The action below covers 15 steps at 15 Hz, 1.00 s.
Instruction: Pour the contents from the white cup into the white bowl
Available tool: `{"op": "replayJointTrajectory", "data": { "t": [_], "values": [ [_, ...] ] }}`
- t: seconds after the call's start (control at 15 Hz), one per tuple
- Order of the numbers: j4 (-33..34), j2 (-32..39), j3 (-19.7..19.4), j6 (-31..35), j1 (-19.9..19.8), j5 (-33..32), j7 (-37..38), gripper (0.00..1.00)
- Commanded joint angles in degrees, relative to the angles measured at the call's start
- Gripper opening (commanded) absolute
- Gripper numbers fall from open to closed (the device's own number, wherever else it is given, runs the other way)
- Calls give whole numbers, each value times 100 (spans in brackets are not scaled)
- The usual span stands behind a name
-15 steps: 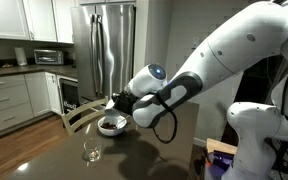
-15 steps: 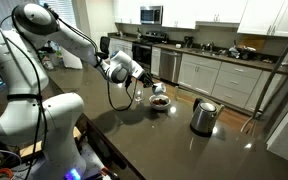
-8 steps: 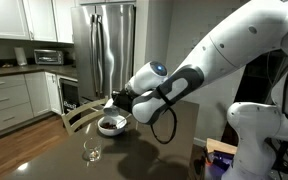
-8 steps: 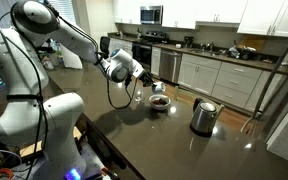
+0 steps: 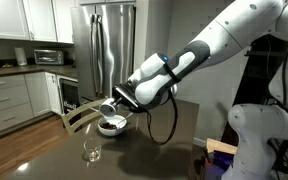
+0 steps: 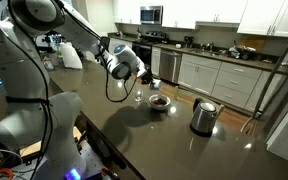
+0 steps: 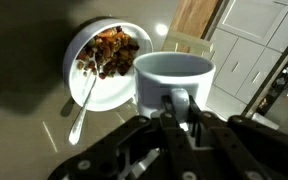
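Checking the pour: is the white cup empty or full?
Looks empty: the wrist view shows only plain white inside the white cup, while brown pieces lie in the white bowl.

A clear glass (image 5: 91, 151) stands upright on the dark, glossy table (image 5: 34, 162) in front of me. Past the table's far edge I see the curved back of a pale wooden chair (image 5: 76, 116). A steel fridge (image 5: 109, 45) stands against the far wall, and beside it are white cabinets (image 5: 9, 100) with a small toaster oven (image 5: 48, 57) on their counter. In an exterior view a steel kettle (image 6: 203, 116) sits on the same table, and a black oven (image 6: 144, 52) stands among the units behind it. In my wrist view a metal spoon (image 7: 82, 105) lies slanted, its lower end over the table
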Motion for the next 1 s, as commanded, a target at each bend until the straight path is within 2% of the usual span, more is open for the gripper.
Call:
{"op": "replayJointTrajectory", "data": {
  "t": [0.0, 0.07, 0.2, 0.27, 0.33, 0.4, 0.93],
  "values": [
    [77, -1205, -659, 279, 673, 161, -240, 4],
    [96, -1499, -786, 362, 797, 178, -274, 4],
    [183, -2133, -802, 528, 796, 146, -313, 4],
    [206, -2450, 445, 643, -474, -39, -182, 4],
    [201, -2776, -265, 775, 240, 9, -294, 4],
    [128, -2906, 119, 836, -186, -58, -245, 4],
    [-213, -3876, 1734, 763, -2097, -419, -214, 4]
  ]
}}
